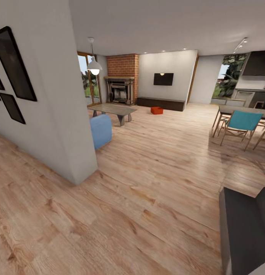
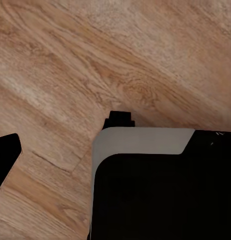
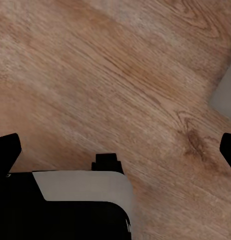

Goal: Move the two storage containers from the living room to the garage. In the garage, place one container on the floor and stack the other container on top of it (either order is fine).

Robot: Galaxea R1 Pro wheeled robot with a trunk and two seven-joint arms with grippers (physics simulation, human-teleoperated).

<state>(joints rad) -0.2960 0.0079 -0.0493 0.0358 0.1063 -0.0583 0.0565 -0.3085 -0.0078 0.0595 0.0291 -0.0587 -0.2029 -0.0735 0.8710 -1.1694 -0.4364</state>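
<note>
Far across the living room, a small red-orange storage container [image 1: 156, 110] sits on the light wood-plank floor [image 1: 155, 183] in front of the long dark low cabinet [image 1: 161, 103]. Even at this distance I can tell that it is one box. Both wrist views look straight down at the planks, well away from it. My right gripper [image 3: 115, 150] is open, with a black fingertip [image 3: 6, 150] at each side edge and nothing between them. My left gripper [image 2: 115, 150] shows one black fingertip [image 2: 6, 152] at the far edge, spread wide over my own grey-and-black base [image 2: 155, 190].
A white wall corner [image 1: 71, 133] with dark picture frames juts in at the left. Beyond it are a blue seat [image 1: 101, 130], a grey low table [image 1: 113, 110], the brick fireplace [image 1: 121, 86] and the wall TV [image 1: 163, 79]. A dining table with teal chairs [image 1: 241, 122] stands at the right.
</note>
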